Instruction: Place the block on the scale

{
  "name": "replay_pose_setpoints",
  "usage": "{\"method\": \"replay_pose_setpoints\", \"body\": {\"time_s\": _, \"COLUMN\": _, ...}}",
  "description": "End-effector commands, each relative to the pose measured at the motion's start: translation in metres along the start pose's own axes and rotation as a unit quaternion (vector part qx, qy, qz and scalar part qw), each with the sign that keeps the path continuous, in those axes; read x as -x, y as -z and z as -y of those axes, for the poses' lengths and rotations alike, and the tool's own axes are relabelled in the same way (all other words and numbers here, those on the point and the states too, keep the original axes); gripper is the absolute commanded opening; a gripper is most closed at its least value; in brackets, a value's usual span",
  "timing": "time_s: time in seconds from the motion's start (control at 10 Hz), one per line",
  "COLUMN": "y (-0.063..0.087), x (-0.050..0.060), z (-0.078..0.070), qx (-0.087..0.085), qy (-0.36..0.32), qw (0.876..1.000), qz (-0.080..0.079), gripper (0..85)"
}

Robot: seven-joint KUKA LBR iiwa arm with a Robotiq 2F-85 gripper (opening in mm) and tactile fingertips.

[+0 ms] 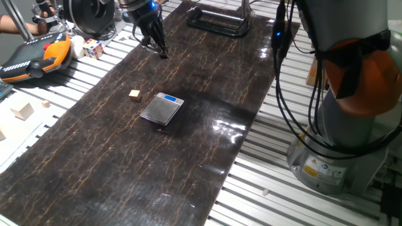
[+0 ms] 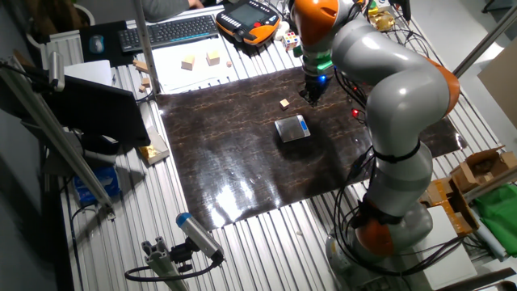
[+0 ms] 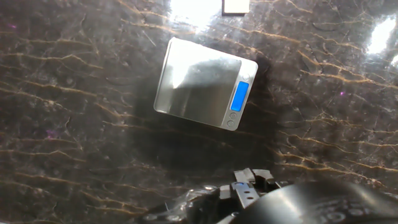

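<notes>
Your arm (image 2: pixel 396 89) reaches across the dark mat (image 1: pixel 125 157) with the gripper (image 1: pixel 154 39) raised above its far end, a height that gives the hand view a full look down at the scale (image 3: pixel 205 83). The scale (image 1: pixel 162 108) lies flat mid-mat, display end towards the gripper. The block (image 1: pixel 134 95) sits on the mat just beside the scale, not touching it, well apart from the gripper and below it. The gripper carries nothing; whether its fingers are parted, you cannot tell.

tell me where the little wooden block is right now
The block sits on the dark mat, just left of the scale in one fixed view, not touching it, away from the gripper.
</notes>
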State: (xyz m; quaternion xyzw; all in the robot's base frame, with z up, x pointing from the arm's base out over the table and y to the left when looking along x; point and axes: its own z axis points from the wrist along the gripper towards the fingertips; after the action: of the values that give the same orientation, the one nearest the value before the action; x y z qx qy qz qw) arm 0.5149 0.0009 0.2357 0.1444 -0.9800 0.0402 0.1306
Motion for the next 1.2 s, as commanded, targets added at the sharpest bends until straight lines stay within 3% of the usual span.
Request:
{"method": "replay_pose_setpoints", "body": {"time_s": 0.0, "y": 0.0001, "x": -0.0001, "z": 0.0002, "qx": 0.000, "qy": 0.000, "qw": 1.000, "qz": 0.000, "gripper": 2.0}}
{"method": "replay_pose_setpoints", "body": {"time_s": 0.3, "y": 0.0001, "x": -0.0001, "z": 0.0002, "qx": 0.000, "qy": -0.007, "qw": 1.000, "qz": 0.001, "gripper": 2.0}}
{"method": "replay_pose_setpoints", "body": {"time_s": 0.4, "y": 0.0001, "x": -0.0001, "z": 0.0002, "qx": 0.000, "qy": -0.017, "qw": 1.000, "qz": 0.020, "gripper": 2.0}}
{"method": "replay_pose_setpoints", "body": {"time_s": 0.5, "y": 0.0001, "x": -0.0001, "z": 0.0002, "qx": 0.027, "qy": -0.030, "qw": 0.998, "qz": 0.038, "gripper": 1.7}}
{"method": "replay_pose_setpoints", "body": {"time_s": 0.6, "y": 0.0001, "x": -0.0001, "z": 0.0002, "qx": 0.035, "qy": -0.029, "qw": 0.998, "qz": 0.046, "gripper": 1.7}}
{"method": "replay_pose_setpoints", "body": {"time_s": 0.7, "y": 0.0001, "x": -0.0001, "z": 0.0002, "qx": 0.038, "qy": -0.031, "qw": 0.998, "qz": 0.042, "gripper": 1.7}}
{"method": "replay_pose_setpoints", "body": {"time_s": 0.8, "y": 0.0001, "x": -0.0001, "z": 0.0002, "qx": 0.039, "qy": -0.035, "qw": 0.997, "qz": 0.051, "gripper": 1.7}}
{"method": "replay_pose_setpoints", "body": {"time_s": 0.9, "y": 0.0001, "x": -0.0001, "z": 0.0002, "qx": 0.038, "qy": -0.040, "qw": 0.995, "qz": 0.083, "gripper": 1.7}}
{"method": "replay_pose_setpoints", "body": {"time_s": 1.0, "y": 0.0001, "x": -0.0001, "z": 0.0002, "qx": 0.048, "qy": -0.030, "qw": 0.994, "qz": 0.091, "gripper": 1.7}}
{"method": "replay_pose_setpoints", "body": {"time_s": 1.1, "y": 0.0001, "x": -0.0001, "z": 0.0002, "qx": 0.046, "qy": -0.031, "qw": 0.994, "qz": 0.093, "gripper": 1.7}}
